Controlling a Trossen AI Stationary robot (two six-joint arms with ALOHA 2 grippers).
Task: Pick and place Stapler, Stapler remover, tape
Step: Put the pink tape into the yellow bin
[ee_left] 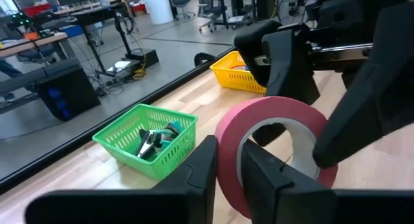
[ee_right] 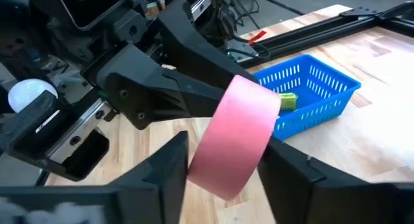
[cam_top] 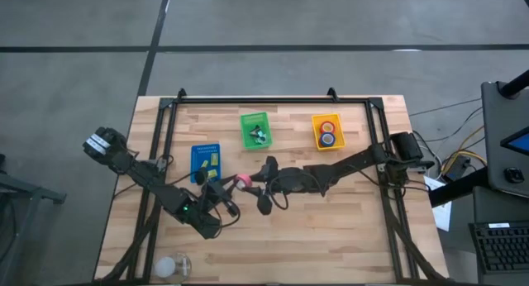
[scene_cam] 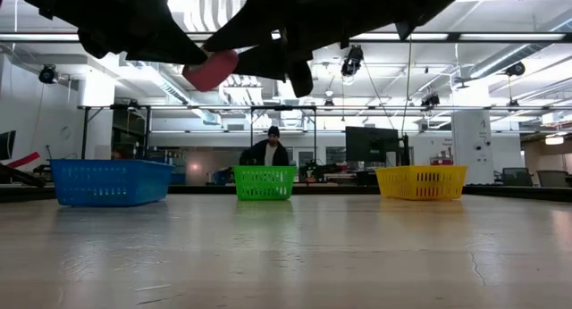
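Pink tape roll [ee_left: 272, 153] held mid-air above tabletop [cam_top: 331, 228] centre | left jaws [ee_left: 226, 179] pinching its wall | right jaws [ee_right: 223, 166] spread around roll | blue basket [ee_right: 310, 94] just behind

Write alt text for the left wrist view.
The left gripper pinches the wall of a pink tape roll above the wooden table, the right gripper close against it. Beyond sit a green basket and a yellow basket.

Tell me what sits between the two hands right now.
A pink tape roll, held up off the table, bridges the left hand and the right hand. Both wrist views show each hand's fingers around it.
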